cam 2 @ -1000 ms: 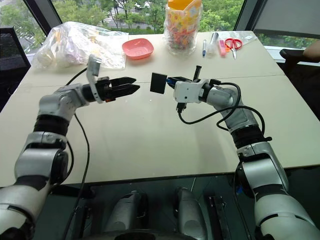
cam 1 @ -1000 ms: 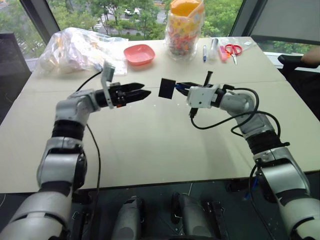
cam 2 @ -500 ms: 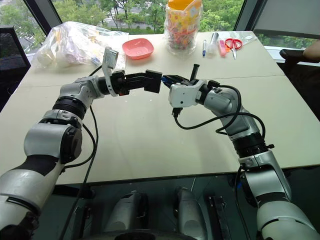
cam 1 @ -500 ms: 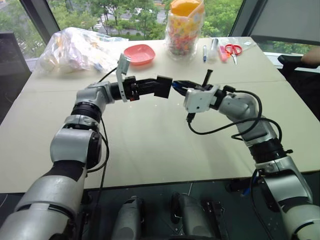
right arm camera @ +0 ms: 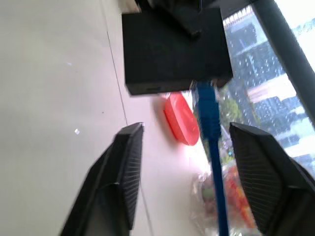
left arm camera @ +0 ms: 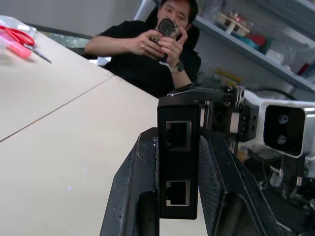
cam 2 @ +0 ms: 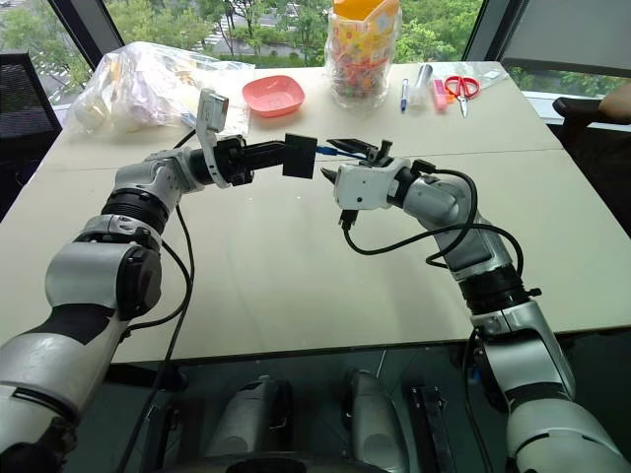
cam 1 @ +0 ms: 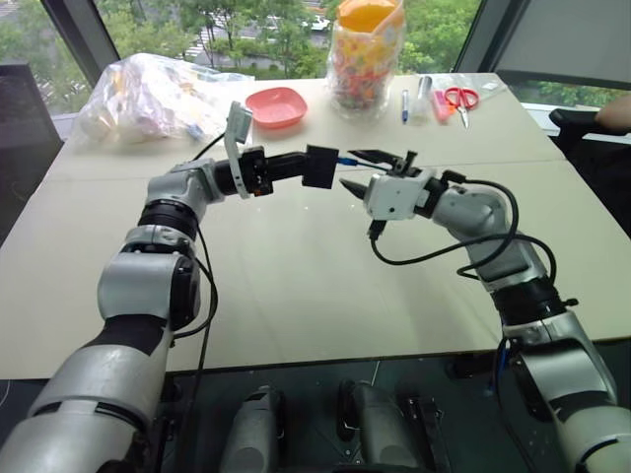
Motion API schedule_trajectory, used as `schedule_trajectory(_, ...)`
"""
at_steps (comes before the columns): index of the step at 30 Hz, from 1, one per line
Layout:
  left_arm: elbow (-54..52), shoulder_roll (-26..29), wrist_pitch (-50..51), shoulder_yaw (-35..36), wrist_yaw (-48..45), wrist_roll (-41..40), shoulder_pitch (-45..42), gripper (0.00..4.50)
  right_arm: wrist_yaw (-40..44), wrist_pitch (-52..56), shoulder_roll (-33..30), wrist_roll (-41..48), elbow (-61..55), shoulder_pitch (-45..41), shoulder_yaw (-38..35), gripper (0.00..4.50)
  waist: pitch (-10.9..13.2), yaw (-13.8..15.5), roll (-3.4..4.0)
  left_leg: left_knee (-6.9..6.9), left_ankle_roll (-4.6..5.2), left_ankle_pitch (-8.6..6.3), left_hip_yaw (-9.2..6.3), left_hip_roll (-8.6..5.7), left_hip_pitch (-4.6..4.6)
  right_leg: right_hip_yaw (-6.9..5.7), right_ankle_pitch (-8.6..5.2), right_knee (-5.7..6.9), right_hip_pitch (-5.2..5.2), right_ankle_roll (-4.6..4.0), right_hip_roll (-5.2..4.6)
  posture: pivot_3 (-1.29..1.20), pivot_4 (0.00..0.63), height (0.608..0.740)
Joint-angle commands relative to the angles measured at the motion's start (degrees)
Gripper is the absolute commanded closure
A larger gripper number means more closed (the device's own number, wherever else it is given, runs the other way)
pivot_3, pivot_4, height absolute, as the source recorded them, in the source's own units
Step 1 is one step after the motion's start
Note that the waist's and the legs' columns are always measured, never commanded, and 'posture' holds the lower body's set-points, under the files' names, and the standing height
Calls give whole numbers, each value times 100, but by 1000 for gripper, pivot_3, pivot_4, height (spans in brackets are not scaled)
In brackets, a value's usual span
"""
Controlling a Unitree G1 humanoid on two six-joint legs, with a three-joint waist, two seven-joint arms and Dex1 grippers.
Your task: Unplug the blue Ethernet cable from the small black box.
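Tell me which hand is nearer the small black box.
Left. The left hand is clamped on the black box, holding it above the table. The right hand sits just beside it, open, with the blue cable running between its fingers.

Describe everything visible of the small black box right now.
The small black box is a flat, matte black block, apparently plastic, held above the table between the two arms. The left gripper is shut on it, its fingers pressing both broad faces. One narrow edge shows two empty square ports, one above the other. The blue Ethernet cable is plugged into another edge and runs between the right gripper's open fingers without touching them.
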Motion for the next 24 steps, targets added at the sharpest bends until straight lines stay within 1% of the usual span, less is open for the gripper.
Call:
schedule_trajectory(1,-226,64,288,494,142,-403,22,4043,-368,1921,663,1483,-1394,450,-965,1266,0,-11,-1,0,0,0,-2,1,-1,0,1,1,0,-1,-1,0,150,740)
schedule_trajectory(2,-262,51,425,640,182,-526,43,4043,-652,2831,1073,2365,-1865,543,-1310,1266,2,-23,-3,0,0,0,-2,1,-1,1,1,3,-2,-2,-1,0,150,740)
schedule_trajectory(3,-309,33,549,733,190,-618,67,4043,-863,3523,1394,3136,-2245,609,-1562,1266,3,-32,-5,1,0,0,-2,2,-2,1,2,6,-5,-2,-1,0,150,740)
schedule_trajectory(4,-391,2,707,820,163,-727,102,4043,-1076,4158,1723,4002,-2623,703,-1758,1266,3,-30,-5,7,0,0,-3,13,-1,1,3,11,-6,-4,2,0,150,740)
schedule_trajectory(5,-461,-21,821,876,146,-799,131,4043,-1236,4622,1939,4583,-2889,753,-1905,1266,3,-23,-5,7,0,0,-3,14,0,1,4,14,-6,-5,2,0,150,740)
schedule_trajectory(7,-638,-72,1136,1048,184,-1008,171,4043,-1542,5174,2275,5477,-3249,829,-2056,1266,3,-16,-4,9,-1,1,-8,37,4,-1,4,19,-2,-6,9,0,150,740)
schedule_trajectory(8,-761,-114,1325,1162,215,-1168,190,4043,-1851,5300,2577,5898,-3246,799,-2150,1266,2,-17,-4,9,-1,1,-9,38,5,-1,4,18,-1,-6,10,0,150,740)
schedule_trajectory(10,-980,-180,1603,1326,293,-1392,229,4043,-2313,5416,2957,6475,-3195,722,-2282,1266,2,-17,-4,9,-1,0,-7,39,7,-1,4,16,0,-8,10,0,150,740)
schedule_trajectory(11,-1172,-231,1797,1354,296,-1505,249,4043,-2436,5370,3108,6592,-3108,610,-2287,1266,2,-18,-4,9,-1,0,-6,39,6,-1,5,16,-1,-8,9,0,150,740)
schedule_trajectory(13,-1581,-314,2095,1289,276,-1638,350,4043,-2548,5300,3191,6646,-2974,432,-2234,1266,2,-18,-3,8,-1,0,-4,39,5,-1,5,11,-1,-8,9,0,150,740)
schedule_trajectory(19,-2535,-467,2598,1094,377,-1853,777,4043,-2525,4997,3110,6514,-2499,156,-2124,1266,2,-22,-3,4,0,0,-3,34,1,0,5,5,0,-7,8,0,150,740)
schedule_trajectory(24,-2903,-490,2763,1092,545,-2005,980,4043,-2434,4797,3055,6507,-2362,79,-2055,1266,2,-25,-3,4,0,0,-3,34,2,0,5,5,-1,-7,9,0,150,740)
